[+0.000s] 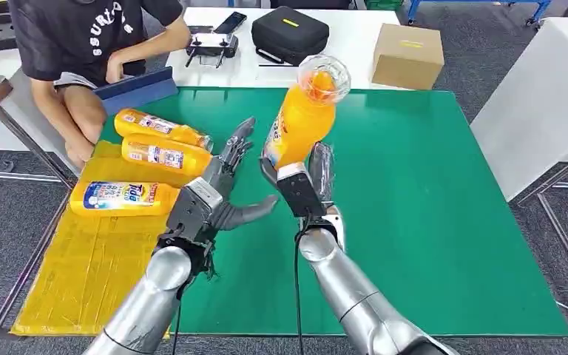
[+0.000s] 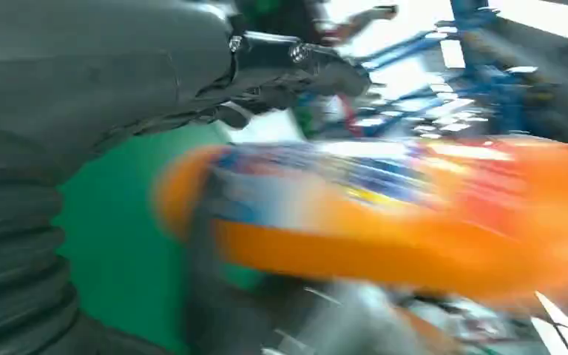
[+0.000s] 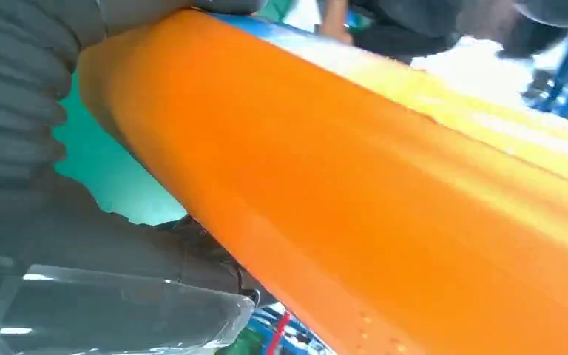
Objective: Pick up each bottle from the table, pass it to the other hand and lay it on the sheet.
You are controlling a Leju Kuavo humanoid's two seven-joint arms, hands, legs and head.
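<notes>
My right hand (image 1: 302, 181) grips an orange bottle (image 1: 302, 118) by its lower body and holds it upright above the green mat (image 1: 429, 192), clear cap toward the camera. The same bottle (image 3: 384, 192) looms close in the right wrist view, and the bottle (image 2: 414, 214) appears blurred in the left wrist view. My left hand (image 1: 218, 192) is open just left of the bottle, fingers spread toward it, not touching. Three orange bottles (image 1: 161, 129) (image 1: 164, 155) (image 1: 122, 198) lie on the yellow sheet (image 1: 89, 274) at the table's left.
A person sits at the far left corner by a blue folder (image 1: 137, 90). On the white table behind stand a black case (image 1: 290, 33), a cardboard box (image 1: 407, 55) and a controller (image 1: 213, 46). A white table (image 1: 540, 96) flanks the right.
</notes>
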